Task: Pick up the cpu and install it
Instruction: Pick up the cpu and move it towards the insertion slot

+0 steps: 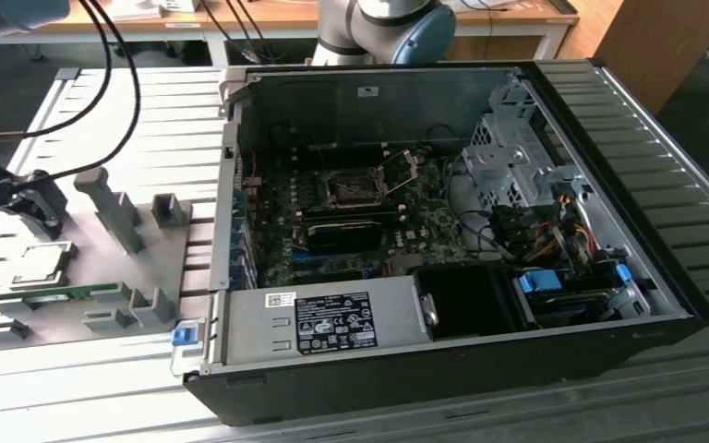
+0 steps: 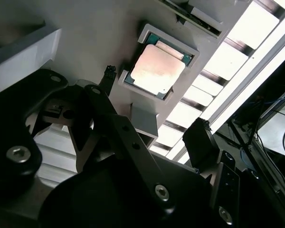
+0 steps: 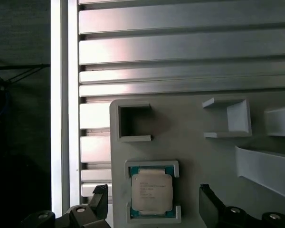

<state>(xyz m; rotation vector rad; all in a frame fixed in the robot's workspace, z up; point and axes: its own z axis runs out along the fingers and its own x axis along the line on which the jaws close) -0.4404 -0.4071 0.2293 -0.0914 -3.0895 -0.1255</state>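
Silver-topped cpu [image 3: 152, 191] in its grey holder [image 3: 190, 142], between the gripper's [image 3: 153, 202] spread fingers [image 3: 207, 200].

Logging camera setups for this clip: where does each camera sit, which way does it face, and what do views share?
Exterior view: off the robot, high, looking down into the open case and the tray beside it; the arm stands behind the case.
First wrist view: on the wrist, looking straight down on the cpu; the open gripper straddles it.
Second wrist view: on the wrist, looking obliquely past the gripper to the cpu.
Both wrist views share cpu, gripper and tray.
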